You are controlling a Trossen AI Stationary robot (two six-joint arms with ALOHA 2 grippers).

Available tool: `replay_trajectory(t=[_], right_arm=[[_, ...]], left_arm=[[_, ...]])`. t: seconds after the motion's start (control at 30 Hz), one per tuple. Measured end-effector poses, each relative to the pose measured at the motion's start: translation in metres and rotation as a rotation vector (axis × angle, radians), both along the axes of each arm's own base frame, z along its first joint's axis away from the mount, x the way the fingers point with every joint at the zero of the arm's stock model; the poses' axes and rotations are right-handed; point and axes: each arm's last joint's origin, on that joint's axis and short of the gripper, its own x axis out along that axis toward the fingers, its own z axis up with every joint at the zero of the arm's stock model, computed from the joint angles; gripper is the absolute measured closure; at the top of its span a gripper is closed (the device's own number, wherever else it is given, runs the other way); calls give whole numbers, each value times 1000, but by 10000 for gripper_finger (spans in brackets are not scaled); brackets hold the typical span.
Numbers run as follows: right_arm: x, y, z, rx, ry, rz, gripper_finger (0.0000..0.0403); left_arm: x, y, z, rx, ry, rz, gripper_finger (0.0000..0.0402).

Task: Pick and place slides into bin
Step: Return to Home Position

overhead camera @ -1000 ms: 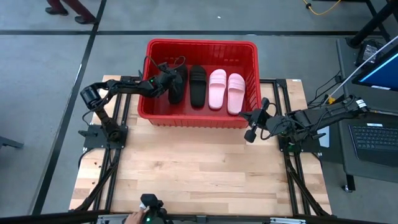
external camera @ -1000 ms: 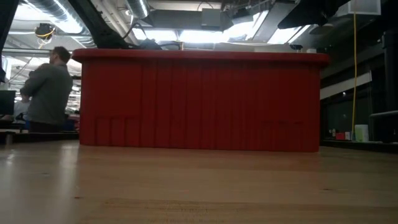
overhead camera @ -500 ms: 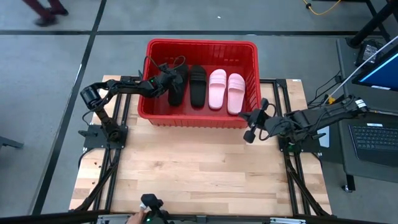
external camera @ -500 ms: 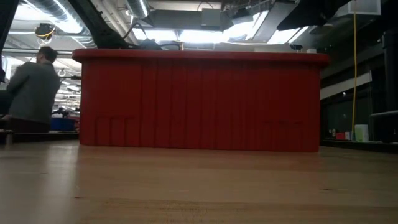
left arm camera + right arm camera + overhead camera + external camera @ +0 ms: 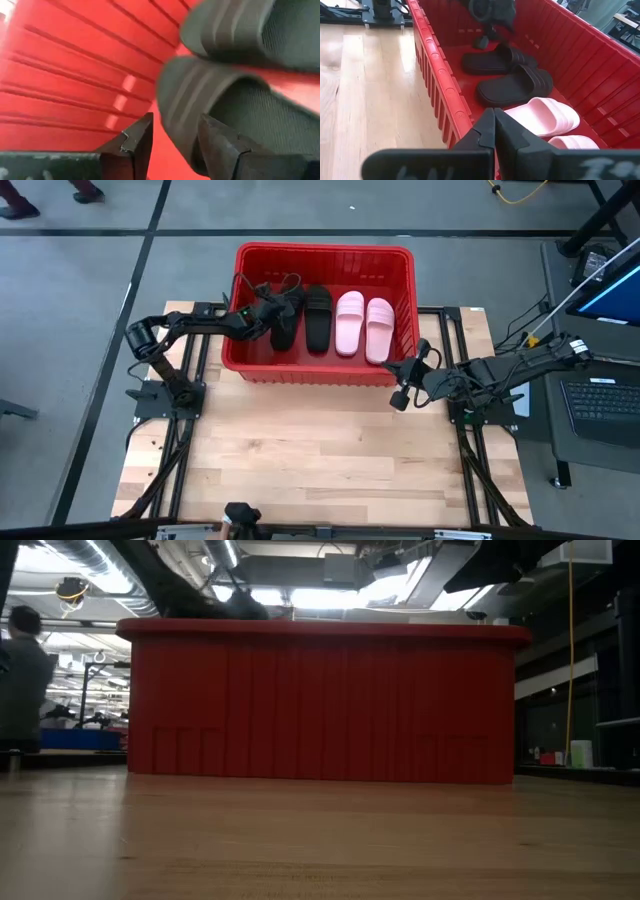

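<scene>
Left tool (image 5: 268, 310) edged back left, part open and empty; we'd lift it clear over bin (image 5: 325, 248) wall; right tool (image 5: 494, 117) closed.

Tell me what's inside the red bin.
Two black slides and two pink slides lie side by side in the bin. The open left gripper hangs inside over the end black slide, hiding part of it.

Bin (image 5: 326, 252): solid red, ribbed walls. Black slides (image 5: 317, 318): matte black, ridged stripes across the strap. Pink slides (image 5: 350, 323): plain light pink. Worktop (image 5: 320, 450): pale wood, plank-jointed grain. Left tool (image 5: 172, 127) and right tool (image 5: 494, 117): dark grey-black.
</scene>
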Motion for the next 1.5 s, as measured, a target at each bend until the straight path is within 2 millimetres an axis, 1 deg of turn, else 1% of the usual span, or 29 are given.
replay_trajectory(t=[0.13, 0.3, 0.4, 0.5, 0.6, 0.7, 0.83, 0.93, 1.03, 1.13, 1.2, 1.33, 1.4, 1.5], right_arm=[[0, 0, 1, 1, -7, 0, 398], [1, 0, 1, 3, -15, 0, 398], [2, 1, 0, 5, -12, -3, 398], [7, 2, -4, -1, 11, -3, 398], [14, 4, -11, 7, 32, -12, 398], [23, 7, -18, 24, 37, -21, 398], [38, 13, -27, 30, 42, 16, 398], [48, 16, -30, -19, 43, 56, 398], [55, 19, -28, -25, 6, 126, 398], [60, 23, -24, 3, -39, 198, 398], [61, 24, -23, 23, -56, 232, 398], [60, 26, -24, 28, -48, 250, 398], [60, 27, -24, 29, -46, 255, 398], [59, 30, -24, 28, -44, 268, 398]], left_arm=[[1, -16, 26, 53, -61, -46, 260], [-10, -42, 76, 178, -112, -142, 269], [-22, -64, 109, 239, -228, -180, 275], [-37, -88, 136, 251, -390, -214, 282], [-56, -112, 156, 248, -477, -273, 293], [-77, -132, 167, 201, -541, -318, 311], [-105, -154, 167, 61, -575, -383, 351], [-118, -165, 166, -65, -624, -463, 388], [-126, -175, 166, -165, -662, -568, 397], [-128, -183, 164, -234, -702, -638, 400], [-129, -188, 154, -255, -714, -661, 400], [-132, -192, 126, -237, -759, -661, 401], [-137, -193, 111, -216, -778, -628, 401], [-149, -193, 95, -180, -828, -591, 399]])
